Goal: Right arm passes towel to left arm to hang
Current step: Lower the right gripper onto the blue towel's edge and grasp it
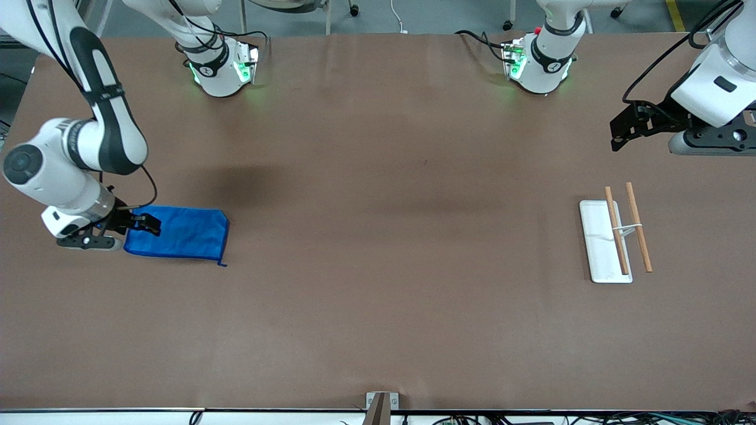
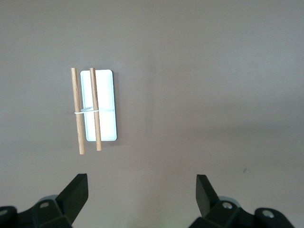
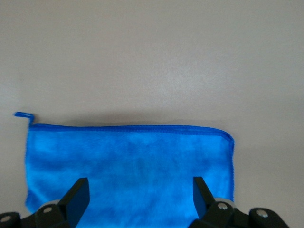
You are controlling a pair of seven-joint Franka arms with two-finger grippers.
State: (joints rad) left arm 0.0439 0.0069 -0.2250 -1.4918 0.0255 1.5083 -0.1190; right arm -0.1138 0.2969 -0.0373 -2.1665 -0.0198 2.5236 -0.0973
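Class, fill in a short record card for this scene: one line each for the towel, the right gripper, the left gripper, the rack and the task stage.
towel: blue towel, flat on the table at the right arm's end
right gripper: right gripper open, low over the towel's edge, nothing held
left gripper: left gripper open, empty, waiting above the table at the left arm's end
rack: white tray with two wooden sticks
stage: towel not yet picked up

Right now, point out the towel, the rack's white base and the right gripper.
towel (image 1: 183,233): front view, middle of the blue cloth.
white base (image 1: 598,248): front view, bare part of the plate.
right gripper (image 3: 137,192): right wrist view, midway between open fingertips.
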